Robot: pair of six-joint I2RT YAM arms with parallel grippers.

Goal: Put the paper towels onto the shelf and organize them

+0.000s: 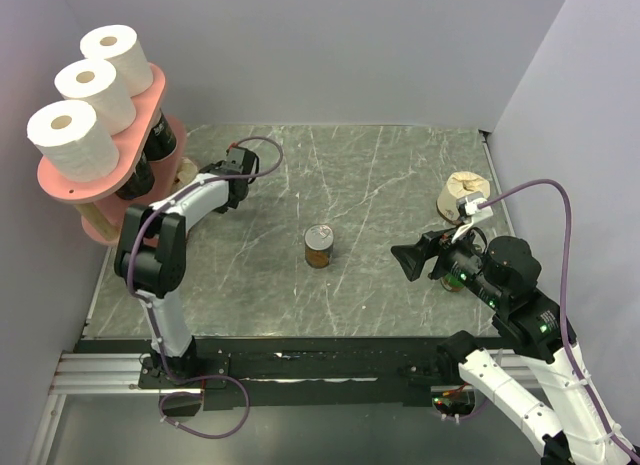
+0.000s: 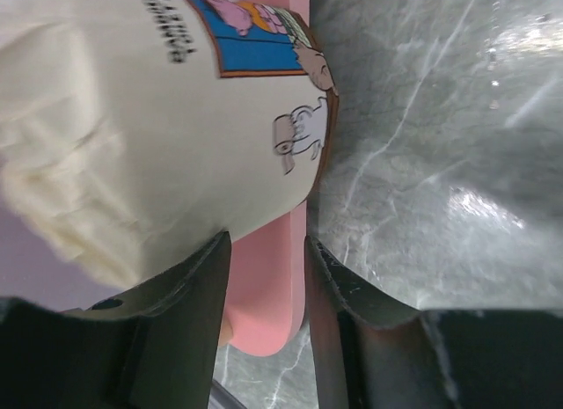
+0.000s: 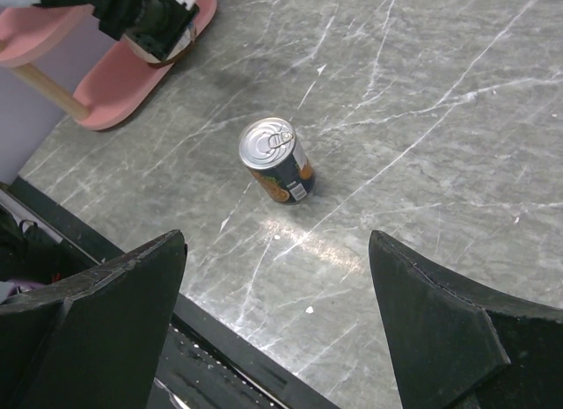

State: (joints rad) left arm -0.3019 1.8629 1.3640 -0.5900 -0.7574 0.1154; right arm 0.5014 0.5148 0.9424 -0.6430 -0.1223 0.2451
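Cream roll (image 2: 158, 119) just beyond left jaws

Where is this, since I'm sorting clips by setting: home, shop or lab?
Likely a robot lab test cell: plain walls box in the marble-patterned table, two robot arms stand on a metal rail, and a pink shelf of paper towels looks staged.

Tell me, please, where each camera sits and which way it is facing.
Top external: above and behind, looking down on the table; left arm and right arm show.
Left wrist: close up on a cream roll and the shelf; left gripper at bottom.
Right wrist: angled down at the can; right gripper open below.
Shared: top and right wrist both show can and shelf.
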